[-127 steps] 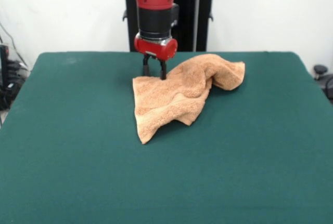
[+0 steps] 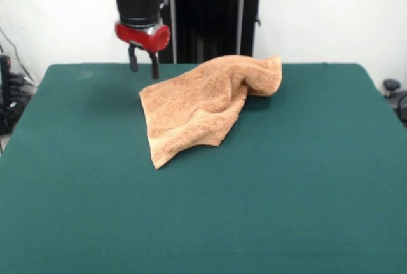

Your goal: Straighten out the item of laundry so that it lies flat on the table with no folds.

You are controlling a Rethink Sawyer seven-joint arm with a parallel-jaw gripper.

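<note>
The light orange-tan towel (image 2: 197, 105) lies on the dark green table (image 2: 203, 210), a little behind the middle. It is rumpled: its far right corner is folded over into a raised hump, and a pointed corner reaches toward the camera on the left. My gripper (image 2: 144, 65) hangs from the red arm above the table's far left part, just up and left of the towel's far left corner. It is open and empty, clear of the cloth.
The black pedestal (image 2: 210, 16) stands behind the table's far edge. Cables and dark gear (image 2: 9, 99) sit off the left edge. A small black object (image 2: 392, 86) sits off the right edge.
My gripper has let go of the towel's far left corner, risen and moved left. The towel has shifted left and slightly farther back, with its left part spread a bit more.
</note>
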